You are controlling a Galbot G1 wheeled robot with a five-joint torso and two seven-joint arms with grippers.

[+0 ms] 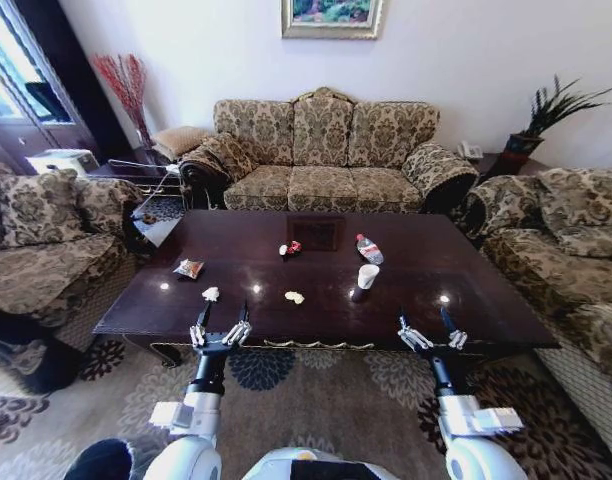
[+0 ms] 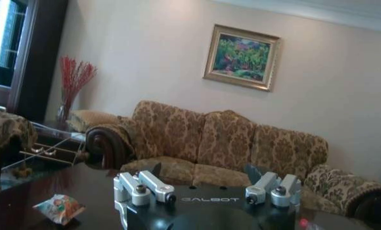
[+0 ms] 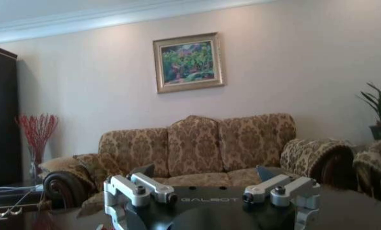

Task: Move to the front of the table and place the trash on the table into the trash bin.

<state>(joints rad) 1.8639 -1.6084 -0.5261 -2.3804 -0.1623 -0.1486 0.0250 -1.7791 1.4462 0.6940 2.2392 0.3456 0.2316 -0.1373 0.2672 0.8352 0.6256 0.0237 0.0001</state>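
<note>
The table (image 1: 486, 290) is dark, glossy and reddish-brown, and it stands right before me. The trash lies across its middle: a snack packet (image 1: 189, 268), white crumpled paper (image 1: 211, 294), a yellowish scrap (image 1: 295, 297), a red-white wrapper (image 1: 290, 249), a clear bottle (image 1: 369, 249) with a red cap, and an upright white paper cup (image 1: 367, 277). My left gripper (image 1: 222, 318) hovers open at the table's near edge, just short of the crumpled paper. My right gripper (image 1: 431, 325) is open at the near edge too, right of the cup. The left wrist view shows the left gripper (image 2: 203, 170) and the snack packet (image 2: 59, 208). The trash bin is partly in view beside my left arm.
A patterned sofa (image 1: 326, 150) stands behind the table, with armchairs at the left (image 1: 46, 240) and right (image 1: 576, 250). A glass side table (image 1: 151, 205) sits at the far left corner. A floral rug (image 1: 316, 385) lies beneath me. A potted plant (image 1: 546, 120) is at the back right.
</note>
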